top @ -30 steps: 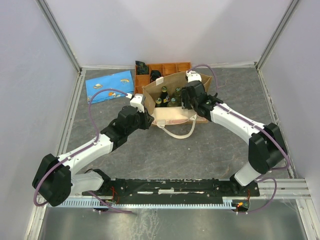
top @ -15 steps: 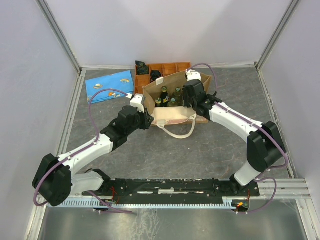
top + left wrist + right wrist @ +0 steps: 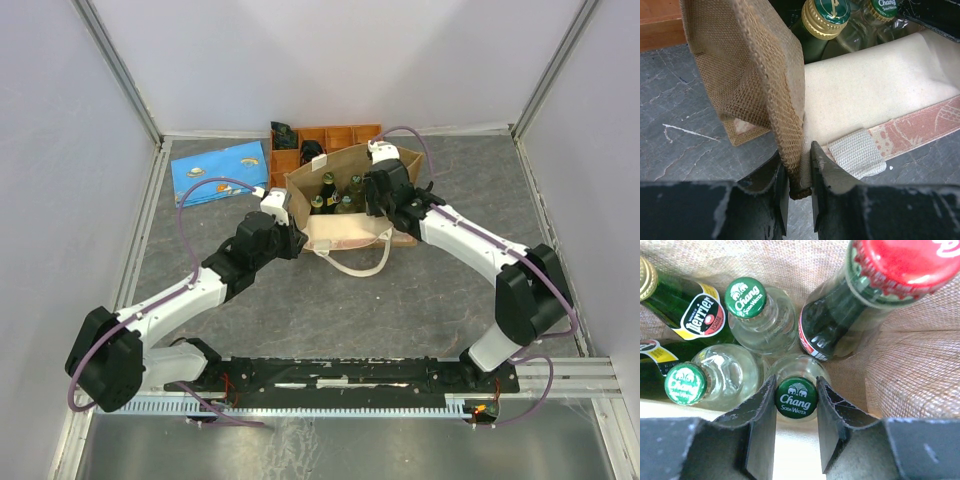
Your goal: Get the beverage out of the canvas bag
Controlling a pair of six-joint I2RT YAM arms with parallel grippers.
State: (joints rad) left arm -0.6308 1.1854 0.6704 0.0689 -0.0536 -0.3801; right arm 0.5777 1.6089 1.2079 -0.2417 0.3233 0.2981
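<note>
I've got the canvas bag (image 3: pixel 345 232) standing open at the far middle of the table (image 3: pixel 330 300), at about 12 o'clock from the arm bases. Its cream handle (image 3: pixel 362 268) is flopped toward me.

On the left wrist view, the left gripper (image 3: pixel 800 186) is pinched on the bag's burlap rim (image 3: pixel 785 115). The woven edge is squeezed between both fingers (image 3: pixel 771 192), at the bag's 9 o'clock corner seen from above.

The right gripper (image 3: pixel 796 390) is down inside the mouth of the bag, on its 3 o'clock side. In its own camera the fingers (image 3: pixel 762 420) bracket the Chang soda water bottle (image 3: pixel 796 397), one at 9 o'clock of the green cap and one at 3 o'clock. Both sit right against the cap's rim, but I cannot tell whether they are squeezing it.

That bottle stands upright in the bag, packed in with the others:
- a second Chang bottle (image 3: pixel 745 298) at its 11 o'clock
- a third Chang bottle (image 3: pixel 686 383) at its 9 o'clock
- a green Perrier bottle (image 3: pixel 692 312) beyond those
- a dark red-capped bottle (image 3: pixel 840 322) at its 1 o'clock, against the burlap wall

From above, an orange tray (image 3: pixel 345 134) sits just behind the bag at 12 o'clock. A blue sheet (image 3: pixel 218 171) lies at the bag's 10 o'clock.
</note>
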